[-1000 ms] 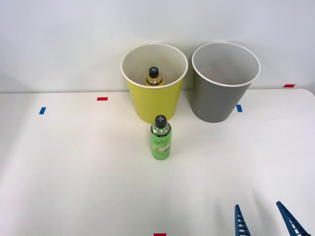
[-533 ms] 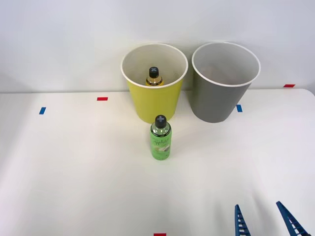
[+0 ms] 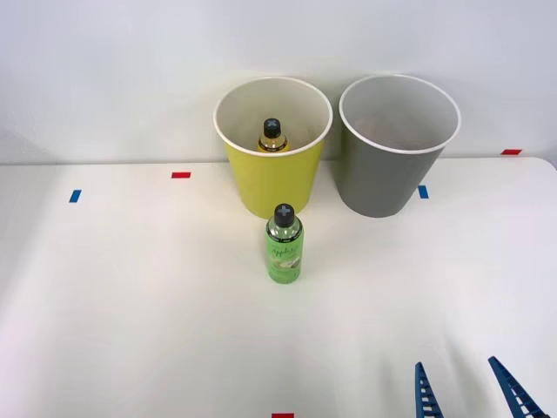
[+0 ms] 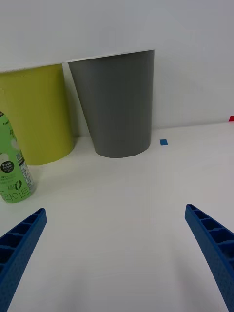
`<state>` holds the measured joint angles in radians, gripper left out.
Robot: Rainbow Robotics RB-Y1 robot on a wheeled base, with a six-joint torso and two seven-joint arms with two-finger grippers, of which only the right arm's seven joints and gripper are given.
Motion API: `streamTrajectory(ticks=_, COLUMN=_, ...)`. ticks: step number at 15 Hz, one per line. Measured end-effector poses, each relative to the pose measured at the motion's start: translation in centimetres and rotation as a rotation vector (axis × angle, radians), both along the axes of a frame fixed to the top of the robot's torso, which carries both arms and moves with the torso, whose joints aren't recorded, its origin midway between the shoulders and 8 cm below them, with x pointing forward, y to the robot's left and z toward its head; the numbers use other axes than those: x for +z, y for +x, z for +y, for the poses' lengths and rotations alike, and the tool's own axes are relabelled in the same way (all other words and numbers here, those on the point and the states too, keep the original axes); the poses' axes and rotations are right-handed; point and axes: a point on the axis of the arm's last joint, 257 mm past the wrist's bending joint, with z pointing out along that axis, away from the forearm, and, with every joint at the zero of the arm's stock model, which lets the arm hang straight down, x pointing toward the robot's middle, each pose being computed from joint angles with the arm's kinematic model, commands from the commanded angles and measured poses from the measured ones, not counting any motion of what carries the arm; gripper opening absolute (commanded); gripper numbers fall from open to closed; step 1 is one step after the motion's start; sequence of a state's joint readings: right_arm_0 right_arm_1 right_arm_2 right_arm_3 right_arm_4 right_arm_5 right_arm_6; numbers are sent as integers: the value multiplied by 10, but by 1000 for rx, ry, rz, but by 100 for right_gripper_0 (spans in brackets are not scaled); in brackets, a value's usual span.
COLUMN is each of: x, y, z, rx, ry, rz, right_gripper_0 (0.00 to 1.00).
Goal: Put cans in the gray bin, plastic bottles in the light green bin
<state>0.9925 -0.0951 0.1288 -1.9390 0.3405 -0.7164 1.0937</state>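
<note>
Table white, plain wall behind, red and blue tape marks. Green bottle upright at centre — light green bin at 12 o'clock holds amber bottle; gray bin at 1. Right gripper at 5 — fingers wide, empty.

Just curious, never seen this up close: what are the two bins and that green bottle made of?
The gray bin and light green bin look like matte paper or thin plastic with white rolled rims; I cannot tell which. The green bottle looks like clear glossy plastic with a printed label and a black cap.
</note>
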Motion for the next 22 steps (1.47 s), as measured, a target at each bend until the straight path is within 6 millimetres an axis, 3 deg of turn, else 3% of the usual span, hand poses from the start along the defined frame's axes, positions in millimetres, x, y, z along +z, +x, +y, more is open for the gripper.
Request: streamTrajectory(ticks=22, x=0, y=0, z=0, rx=0, ry=0, rz=0, right_gripper_0=98)
